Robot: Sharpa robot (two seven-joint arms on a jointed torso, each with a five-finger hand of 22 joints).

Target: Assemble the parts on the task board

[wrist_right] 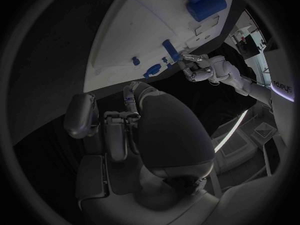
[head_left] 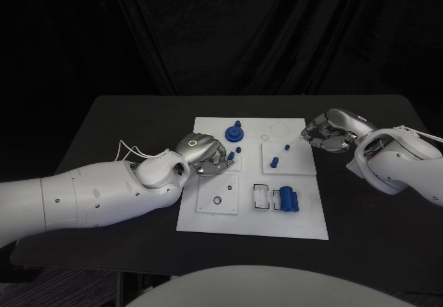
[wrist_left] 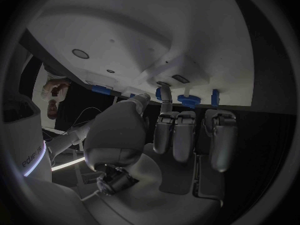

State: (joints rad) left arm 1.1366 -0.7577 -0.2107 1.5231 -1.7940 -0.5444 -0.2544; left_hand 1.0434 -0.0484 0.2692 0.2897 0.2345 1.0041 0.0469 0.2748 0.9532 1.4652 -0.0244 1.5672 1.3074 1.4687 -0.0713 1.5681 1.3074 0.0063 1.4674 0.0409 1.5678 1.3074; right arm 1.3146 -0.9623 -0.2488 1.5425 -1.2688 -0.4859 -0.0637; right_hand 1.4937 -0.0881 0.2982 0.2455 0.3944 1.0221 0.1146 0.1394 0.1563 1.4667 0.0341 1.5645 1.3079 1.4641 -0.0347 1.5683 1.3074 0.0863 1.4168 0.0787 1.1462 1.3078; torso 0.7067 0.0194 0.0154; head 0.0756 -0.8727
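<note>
**Both hands at the board's edges, fingers curled**

The left hand [head_left: 203, 153] sits over the left side of the board [head_left: 249, 224], at the near edge of the upper-left raised plate. Its fingers [wrist_left: 175, 135] are curled downward above the board; whether they pinch a part there I cannot tell.

The board lies in the middle of the black surface [head_left: 120, 115]. Just right of the left hand two small blue pegs [head_left: 234, 153] stand upright. Beyond them, near the far edge, sits a round blue gear [head_left: 235, 133] with a peg beside it. On the right plate stand two more small blue parts [head_left: 274, 162]. Nearer the robot, a blue cylinder [head_left: 288, 198] lies on its side next to a clear slot [head_left: 262, 197], and a plate with a round hole [head_left: 217, 199] lies left of that.

The right hand [head_left: 330, 131] hovers at the board's far right corner, fingers curled in with nothing seen in them.
</note>
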